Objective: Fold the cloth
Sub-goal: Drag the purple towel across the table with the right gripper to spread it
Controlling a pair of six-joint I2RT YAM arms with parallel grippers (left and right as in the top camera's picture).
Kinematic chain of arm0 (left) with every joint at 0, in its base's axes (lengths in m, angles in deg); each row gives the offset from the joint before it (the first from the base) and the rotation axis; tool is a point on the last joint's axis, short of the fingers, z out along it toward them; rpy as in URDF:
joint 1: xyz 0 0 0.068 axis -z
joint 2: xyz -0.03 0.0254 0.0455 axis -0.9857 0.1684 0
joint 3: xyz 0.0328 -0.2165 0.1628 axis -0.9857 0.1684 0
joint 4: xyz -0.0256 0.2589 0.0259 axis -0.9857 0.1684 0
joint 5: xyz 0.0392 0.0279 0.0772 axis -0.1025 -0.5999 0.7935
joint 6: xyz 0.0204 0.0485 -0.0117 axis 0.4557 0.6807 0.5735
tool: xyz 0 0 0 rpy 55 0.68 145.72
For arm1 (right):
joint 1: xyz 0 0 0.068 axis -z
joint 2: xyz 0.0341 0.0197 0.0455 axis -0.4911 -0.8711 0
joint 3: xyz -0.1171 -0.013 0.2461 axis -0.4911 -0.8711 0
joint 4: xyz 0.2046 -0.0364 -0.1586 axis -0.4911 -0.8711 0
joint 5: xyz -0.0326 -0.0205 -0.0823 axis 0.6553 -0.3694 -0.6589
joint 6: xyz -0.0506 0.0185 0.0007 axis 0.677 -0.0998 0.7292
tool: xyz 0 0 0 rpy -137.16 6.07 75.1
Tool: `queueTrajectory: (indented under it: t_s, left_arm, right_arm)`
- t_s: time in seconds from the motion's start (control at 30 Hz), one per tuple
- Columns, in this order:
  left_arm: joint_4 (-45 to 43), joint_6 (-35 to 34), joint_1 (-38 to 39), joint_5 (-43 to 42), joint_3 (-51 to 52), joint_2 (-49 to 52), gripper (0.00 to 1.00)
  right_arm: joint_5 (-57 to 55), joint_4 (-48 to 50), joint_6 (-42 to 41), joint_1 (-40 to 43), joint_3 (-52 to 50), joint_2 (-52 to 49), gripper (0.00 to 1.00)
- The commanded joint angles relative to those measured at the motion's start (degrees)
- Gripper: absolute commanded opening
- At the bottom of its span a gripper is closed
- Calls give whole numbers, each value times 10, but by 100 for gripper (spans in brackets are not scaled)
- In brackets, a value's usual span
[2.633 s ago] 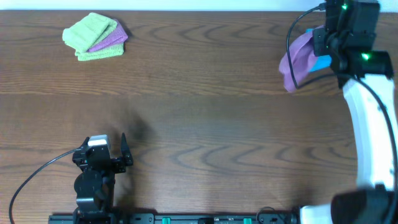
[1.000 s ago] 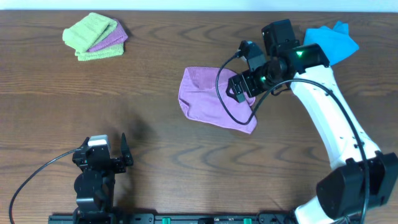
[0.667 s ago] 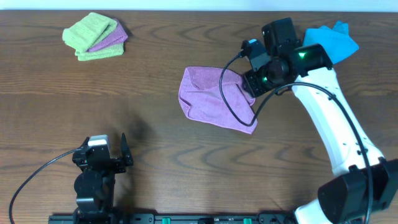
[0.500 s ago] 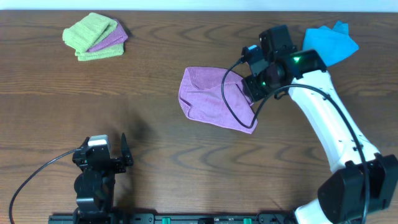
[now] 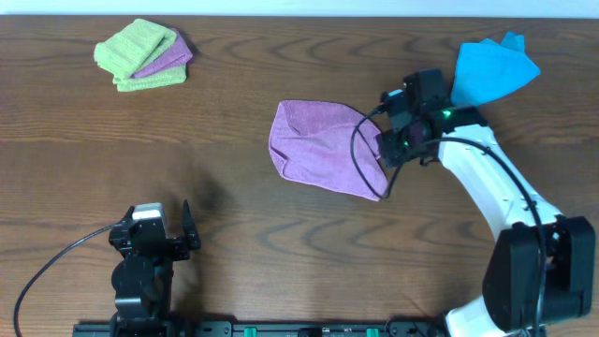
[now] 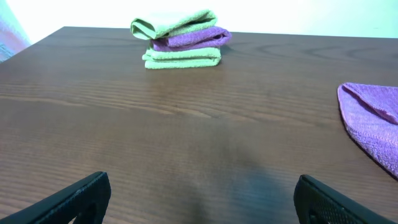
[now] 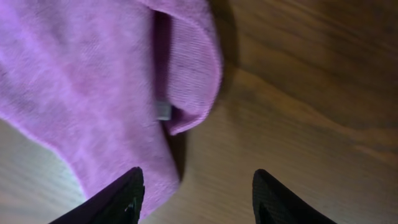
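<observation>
A dark wood-grain tabletop (image 5: pixel 281 243) carries everything. The left jaws sit spread and empty, the cloth (image 5: pixel 323 150) far ahead to their right. The right jaws, parted and pinching nothing, hover over its rumpled, curled edge, the white tag (image 7: pixel 163 111) just beyond them. Folding looks unstarted. The next move likely calls for pinching a corner.

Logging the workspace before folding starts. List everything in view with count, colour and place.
cloth: one, purple, lying mid-table, one edge turned over
tag: one, white, at the cloth's hem
blue cloth: one, bright blue, far right corner
folded stack: one, lime-green layers with purple between, far left corner
table: one, brown wood
left gripper: one, black, open, over bare wood at the near left
right gripper: one, black, open, at the cloth's right edge
</observation>
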Motion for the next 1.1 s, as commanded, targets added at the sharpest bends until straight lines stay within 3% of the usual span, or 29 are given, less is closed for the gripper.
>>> queueTrajectory:
  t_s: [0.0,0.57,0.8,0.93,1.07]
  left_arm:
    - [6,7,-4,8,12,-3,95]
    - [6,8,-4,8,12,-3,95]
    - [6,7,-4,8,12,-3,95]
    - [6,8,-4,8,12,-3,95]
    - [6,7,-4,8,12,-3,95]
  right_arm:
    - [37,14,2,15,-4,-28,56]
    - [94,88,2,19,-4,-132,47]
    - [94,106,-1,23,-4,-132,30]
    - [94,116,-3,26,-3,-132,11]
    - [94,124,-3,26,-3,-132,1]
